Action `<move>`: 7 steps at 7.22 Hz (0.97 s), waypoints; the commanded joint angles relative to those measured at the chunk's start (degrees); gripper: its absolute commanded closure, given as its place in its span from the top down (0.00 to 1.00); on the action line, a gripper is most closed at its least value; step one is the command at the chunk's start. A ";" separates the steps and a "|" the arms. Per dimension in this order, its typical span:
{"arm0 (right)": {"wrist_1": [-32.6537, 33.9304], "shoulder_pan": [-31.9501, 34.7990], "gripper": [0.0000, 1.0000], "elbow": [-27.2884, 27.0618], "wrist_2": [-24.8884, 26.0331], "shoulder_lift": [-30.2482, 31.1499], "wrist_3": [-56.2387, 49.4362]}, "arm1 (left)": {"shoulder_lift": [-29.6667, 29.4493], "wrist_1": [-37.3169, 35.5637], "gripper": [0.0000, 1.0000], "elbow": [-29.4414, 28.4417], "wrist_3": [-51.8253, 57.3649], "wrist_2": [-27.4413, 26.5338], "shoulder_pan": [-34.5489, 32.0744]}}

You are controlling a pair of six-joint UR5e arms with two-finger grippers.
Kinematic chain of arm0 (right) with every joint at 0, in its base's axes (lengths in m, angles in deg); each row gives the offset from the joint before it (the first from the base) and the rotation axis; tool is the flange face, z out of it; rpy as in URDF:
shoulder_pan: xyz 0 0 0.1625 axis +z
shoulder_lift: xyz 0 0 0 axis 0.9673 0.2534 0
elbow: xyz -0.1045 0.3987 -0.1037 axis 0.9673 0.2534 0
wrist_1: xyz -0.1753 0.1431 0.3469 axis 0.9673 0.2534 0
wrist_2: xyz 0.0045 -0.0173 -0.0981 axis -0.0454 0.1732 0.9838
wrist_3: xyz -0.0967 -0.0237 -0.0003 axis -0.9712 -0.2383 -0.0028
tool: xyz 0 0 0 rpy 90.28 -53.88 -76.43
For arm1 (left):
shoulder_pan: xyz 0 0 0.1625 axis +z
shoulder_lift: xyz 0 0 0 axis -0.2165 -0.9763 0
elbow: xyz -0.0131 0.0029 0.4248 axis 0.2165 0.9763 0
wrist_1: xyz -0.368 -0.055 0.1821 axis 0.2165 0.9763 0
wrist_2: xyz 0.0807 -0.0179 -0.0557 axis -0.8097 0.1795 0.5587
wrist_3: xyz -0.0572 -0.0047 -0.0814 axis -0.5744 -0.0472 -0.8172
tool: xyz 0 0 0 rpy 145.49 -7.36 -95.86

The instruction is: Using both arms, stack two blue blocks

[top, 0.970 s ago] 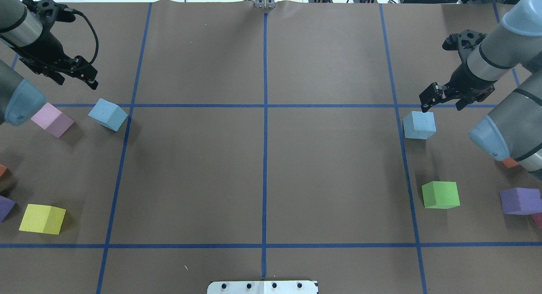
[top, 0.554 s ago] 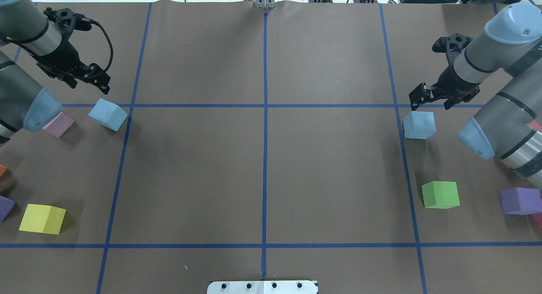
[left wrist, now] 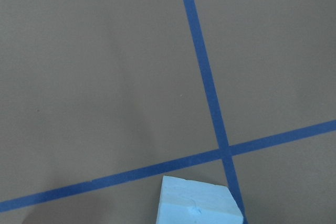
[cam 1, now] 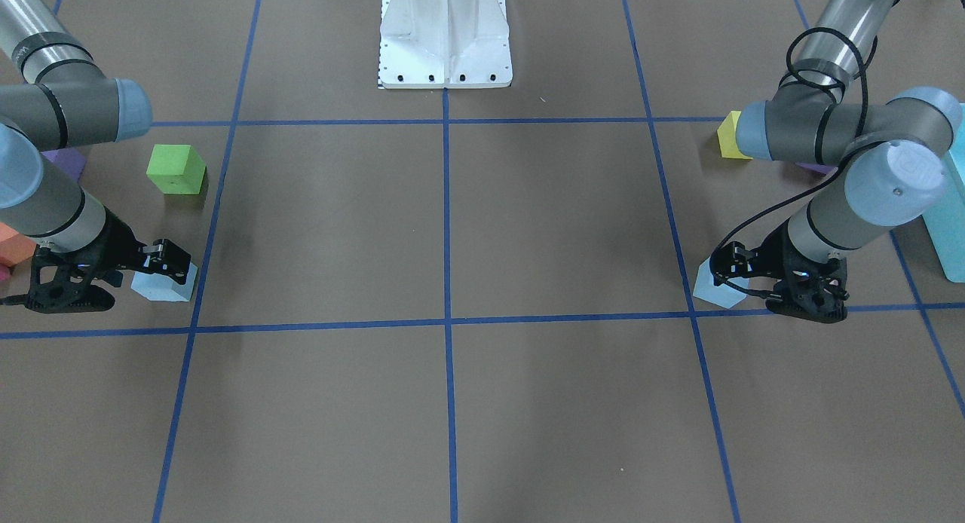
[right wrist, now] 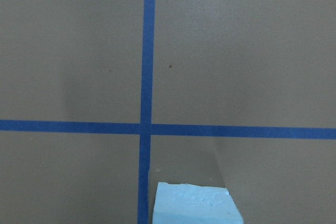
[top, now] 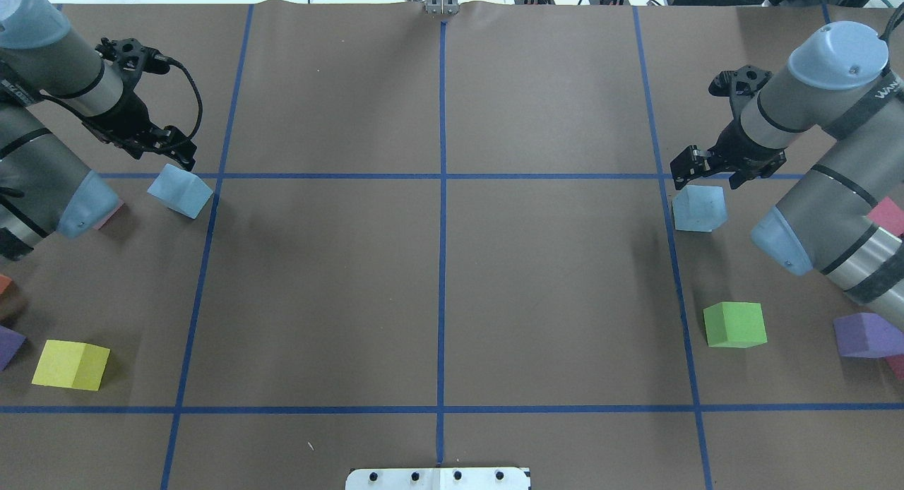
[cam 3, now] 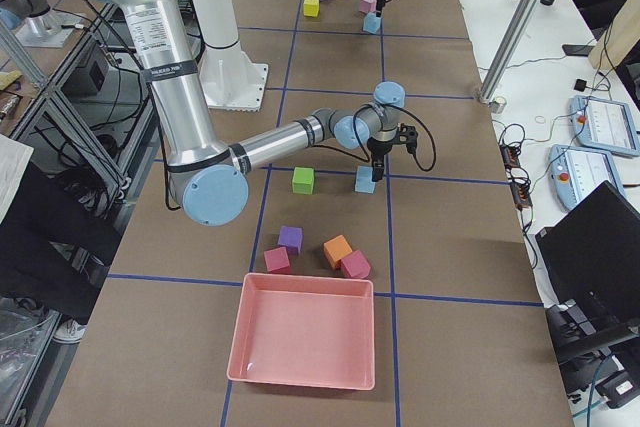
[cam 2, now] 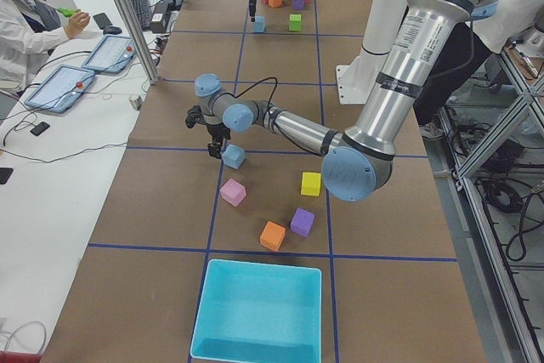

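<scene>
Two pale blue blocks lie apart on the brown table. One blue block (top: 180, 191) is at the left, also seen in the front view (cam 1: 712, 288) and the left wrist view (left wrist: 197, 204). My left gripper (top: 159, 147) hovers just beyond it, jaws open and empty. The other blue block (top: 699, 208) is at the right, also seen in the front view (cam 1: 162, 285) and the right wrist view (right wrist: 194, 204). My right gripper (top: 712, 172) hovers just beyond and above it, open and empty. No fingertips show in the wrist views.
Left side: a yellow cube (top: 70, 364), a purple cube (top: 8, 345) and a pink cube (top: 109, 211) partly under my arm. Right side: a green cube (top: 734, 324) and a purple cube (top: 865, 335). A turquoise box (cam 2: 255, 312) and a pink tray (cam 3: 305, 337) stand at the table ends.
Both grippers have moved down toward their blue blocks. The blocks have not moved.
</scene>
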 commanded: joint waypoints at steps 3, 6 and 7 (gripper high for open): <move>-1.69 -3.13 0.99 0.35 4.66 2.01 0.31 | 0.34 0.96 1.00 -0.44 -1.18 0.01 0.67; -7.44 -3.49 0.98 2.70 4.84 3.59 1.19 | 0.34 0.96 1.00 -0.43 -1.27 0.01 0.76; -9.58 -3.67 0.94 4.46 4.76 3.59 1.19 | 0.60 0.96 1.00 -0.43 -1.19 -0.08 1.29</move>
